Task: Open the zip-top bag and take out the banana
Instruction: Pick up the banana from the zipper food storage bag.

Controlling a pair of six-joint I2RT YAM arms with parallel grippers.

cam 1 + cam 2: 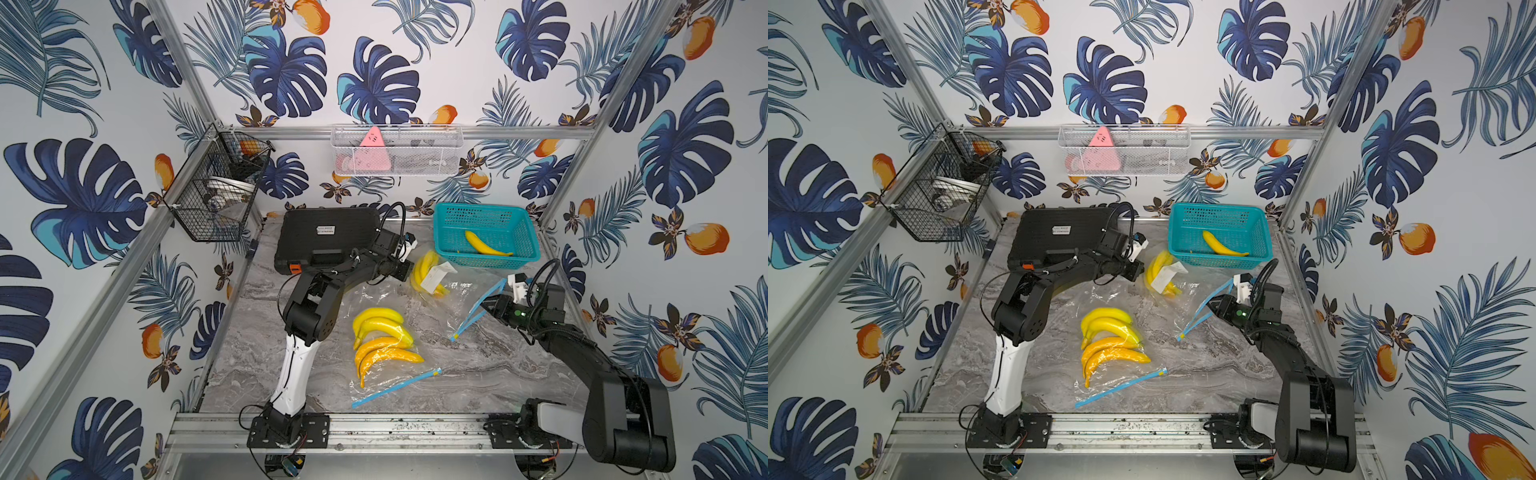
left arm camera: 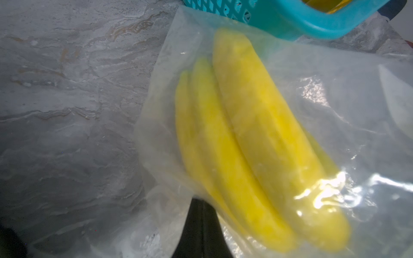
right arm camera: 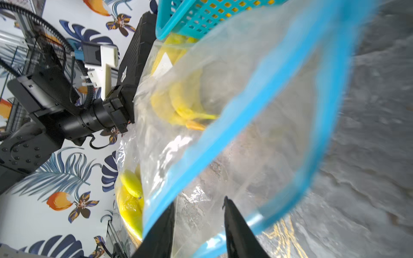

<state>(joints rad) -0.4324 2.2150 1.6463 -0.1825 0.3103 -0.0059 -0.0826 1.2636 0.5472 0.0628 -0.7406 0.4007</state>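
The clear zip-top bag (image 1: 461,297) (image 1: 1192,297) lies just in front of the teal basket, with a bunch of yellow bananas (image 1: 423,270) (image 2: 245,134) (image 3: 178,100) inside. Its blue zip strip (image 1: 478,309) (image 3: 268,89) is parted into an open loop. My left gripper (image 1: 409,270) (image 1: 1140,272) (image 2: 202,214) is shut on the bag's closed end, beside the bananas. My right gripper (image 1: 484,305) (image 1: 1212,303) (image 3: 199,203) is at the bag's mouth with its jaws apart. One finger lies against one side of the zip strip and the other crosses the opposite side. The bananas are not touched.
A second clear bag with yellow and orange bananas (image 1: 382,340) lies mid-table, its blue zip (image 1: 395,386) toward the front. The teal basket (image 1: 478,206) at the back right holds one banana (image 1: 484,245). A black case (image 1: 324,237) sits behind the left arm.
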